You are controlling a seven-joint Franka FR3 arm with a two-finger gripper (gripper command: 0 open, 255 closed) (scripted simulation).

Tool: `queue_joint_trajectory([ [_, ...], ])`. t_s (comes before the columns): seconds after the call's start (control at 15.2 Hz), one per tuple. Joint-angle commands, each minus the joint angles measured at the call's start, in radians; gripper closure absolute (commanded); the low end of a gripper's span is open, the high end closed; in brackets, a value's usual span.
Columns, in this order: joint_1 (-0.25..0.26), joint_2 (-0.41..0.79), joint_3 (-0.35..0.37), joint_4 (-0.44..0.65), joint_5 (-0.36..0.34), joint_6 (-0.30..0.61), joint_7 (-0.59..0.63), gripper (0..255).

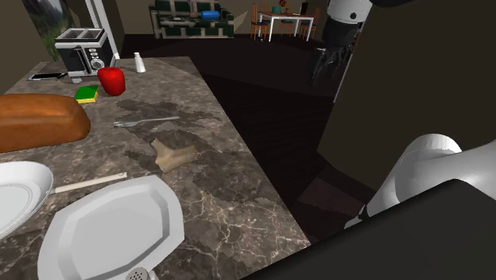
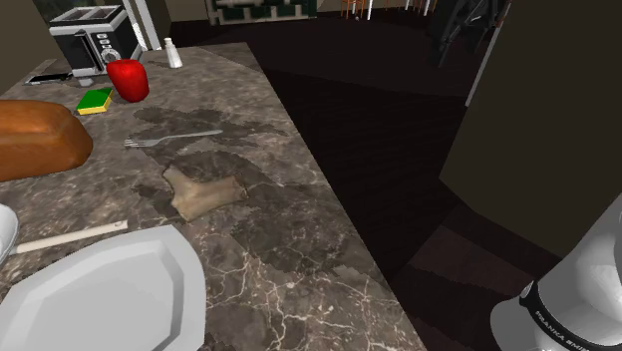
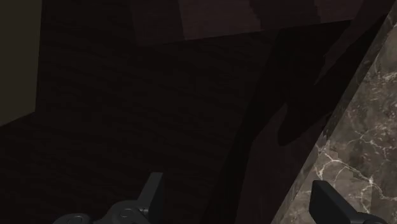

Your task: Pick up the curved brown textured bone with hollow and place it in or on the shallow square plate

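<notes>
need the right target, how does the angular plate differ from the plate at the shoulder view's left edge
The angular plate has straight sides with cut corners; the left plate has a round rim. The angular plate lies closer to the bone; the left plate is cut by the picture's edge. Both are white, shallow and flat on the counter.

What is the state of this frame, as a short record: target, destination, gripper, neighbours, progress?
target: tan bone, lying on the marbled counter
destination: white angular plate, apart from the bone, toward the shoulder view's bottom
gripper: black gripper, jaws apart, holding nothing, over the dark floor beside the counter's edge
neighbours: fork, bread loaf
progress: pick not yet begun
</notes>
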Motion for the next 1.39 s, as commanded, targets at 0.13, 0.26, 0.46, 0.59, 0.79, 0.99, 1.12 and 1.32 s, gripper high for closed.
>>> queue_joint_trajectory([
  [0.13, 0.018, 0.030, 0.022, -0.015, 0.022, 0.053, 0.024, 0],
  [0.26, 0.036, 0.064, 0.044, -0.026, 0.043, 0.107, 0.046, 0],
  [0.46, 0.063, 0.123, 0.078, -0.034, 0.072, 0.188, 0.079, 0],
  [0.59, 0.080, 0.167, 0.101, -0.034, 0.089, 0.242, 0.099, 0],
  [0.79, 0.102, 0.239, 0.136, -0.025, 0.110, 0.321, 0.130, 0],
  [0.99, 0.122, 0.317, 0.171, -0.005, 0.126, 0.396, 0.160, 0],
  [1.12, 0.134, 0.371, 0.195, 0.014, 0.132, 0.444, 0.180, 0],
  [1.32, 0.149, 0.457, 0.230, 0.050, 0.135, 0.511, 0.212, 0],
])
